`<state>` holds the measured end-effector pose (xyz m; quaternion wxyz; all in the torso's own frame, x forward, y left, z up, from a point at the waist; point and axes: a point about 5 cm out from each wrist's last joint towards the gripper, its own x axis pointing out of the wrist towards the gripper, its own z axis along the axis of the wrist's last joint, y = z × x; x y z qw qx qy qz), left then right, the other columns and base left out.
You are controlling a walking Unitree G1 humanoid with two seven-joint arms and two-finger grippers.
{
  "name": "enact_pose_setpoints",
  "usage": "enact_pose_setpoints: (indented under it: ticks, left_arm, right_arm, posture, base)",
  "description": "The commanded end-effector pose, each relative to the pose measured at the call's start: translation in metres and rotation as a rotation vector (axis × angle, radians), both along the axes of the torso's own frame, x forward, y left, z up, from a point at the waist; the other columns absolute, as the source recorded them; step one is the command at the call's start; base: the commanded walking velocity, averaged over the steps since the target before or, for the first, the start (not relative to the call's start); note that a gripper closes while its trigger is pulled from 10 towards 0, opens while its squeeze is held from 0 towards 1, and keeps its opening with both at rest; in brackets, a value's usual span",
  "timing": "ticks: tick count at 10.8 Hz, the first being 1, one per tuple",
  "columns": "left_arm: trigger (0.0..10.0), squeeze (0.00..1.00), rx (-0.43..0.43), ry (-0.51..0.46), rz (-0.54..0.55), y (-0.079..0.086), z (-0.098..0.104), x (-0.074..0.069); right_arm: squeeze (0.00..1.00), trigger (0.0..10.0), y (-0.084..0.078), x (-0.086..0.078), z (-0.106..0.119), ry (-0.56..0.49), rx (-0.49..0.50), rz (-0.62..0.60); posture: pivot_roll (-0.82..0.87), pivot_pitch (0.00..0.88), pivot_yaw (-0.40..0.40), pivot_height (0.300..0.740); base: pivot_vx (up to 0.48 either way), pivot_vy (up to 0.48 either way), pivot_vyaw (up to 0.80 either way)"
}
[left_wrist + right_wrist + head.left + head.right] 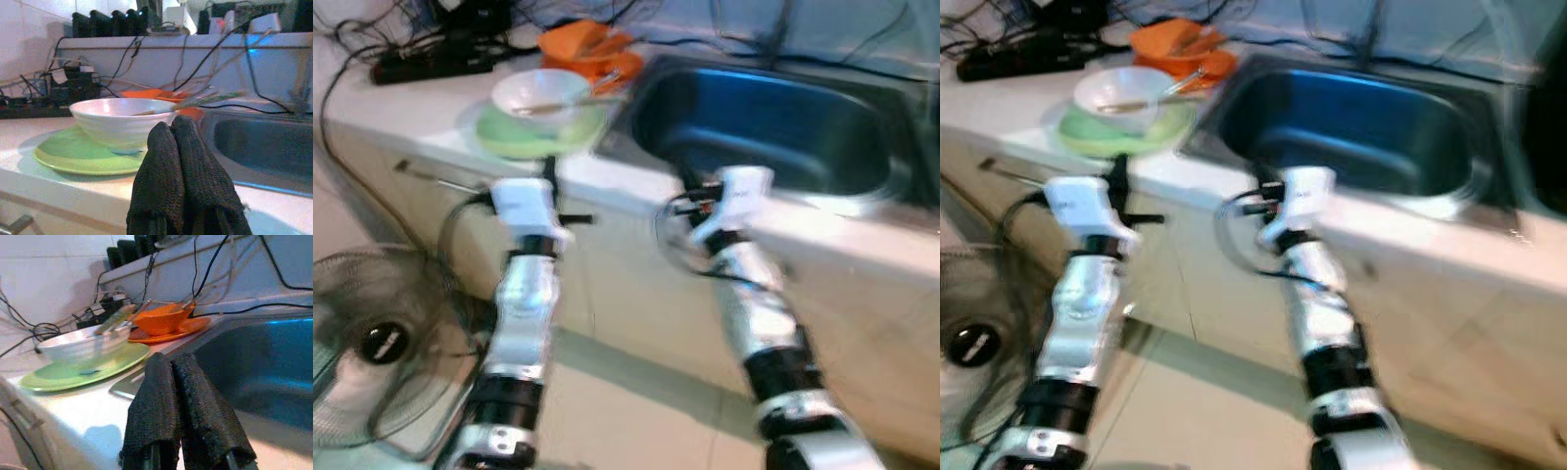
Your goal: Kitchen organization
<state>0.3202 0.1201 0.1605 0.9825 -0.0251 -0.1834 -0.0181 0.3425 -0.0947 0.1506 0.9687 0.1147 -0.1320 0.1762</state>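
Both eye views motion-blurred; edges soft throughout. Utensil in white bowl [540,94] smeared, type unreadable. Orange dish [590,49] contents indistinct. Cable tangle and black power strip [433,61] at counter's back cut by top edge. Floor fan [374,345] cut by left edge. Sink [1361,127] far rim blurred, drain unseen.

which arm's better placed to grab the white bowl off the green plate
Left, probably. The left pincer sits at the counter edge facing the white bowl on the green plate. The right pincer is by the sink, further over.
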Motion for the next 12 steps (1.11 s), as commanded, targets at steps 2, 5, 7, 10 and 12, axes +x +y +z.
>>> enact_pose_setpoints:
  ticks: [2,5,7,10,12]
  left_arm:
    - [10.0,0.0,0.01,-0.029,0.014,0.005,0.006,0.0]
    - [10.0,0.0,0.013,-0.03,0.007,0.004,0.006,0.0]
    - [10.0,0.0,0.018,-0.043,-0.018,0.001,0.007,-0.002]
    - [10.0,0.0,0.03,-0.068,-0.069,-0.008,0.009,-0.006]
    - [10.0,0.0,0.08,-0.118,-0.11,-0.014,0.018,-0.008]
  right_arm:
    - [0.0,10.0,0.009,-0.001,0.002,-0.005,0.013,0.026]
    - [0.0,10.0,0.008,0.0,0.002,0.003,0.013,0.021]
    - [0.0,10.0,0.009,0.0,0.002,-0.001,0.016,0.021]
    - [0.0,10.0,0.008,0.0,0.002,-0.002,0.02,0.02]
    - [0.0,10.0,0.008,0.0,0.002,-0.001,0.024,0.017]
  posture:
    - [0.05,0.024,0.023,0.74]
    - [0.05,0.036,0.022,0.74]
    - [0.05,0.038,0.022,0.74]
    - [0.05,0.041,0.023,0.74]
    - [0.05,0.04,0.023,0.74]
  base:
    - [0.461,0.0,0.0]
    - [0.461,0.0,-0.27]
    - [0.392,0.0,0.0]
    - [0.0,0.0,0.0]
    - [0.0,0.0,0.0]
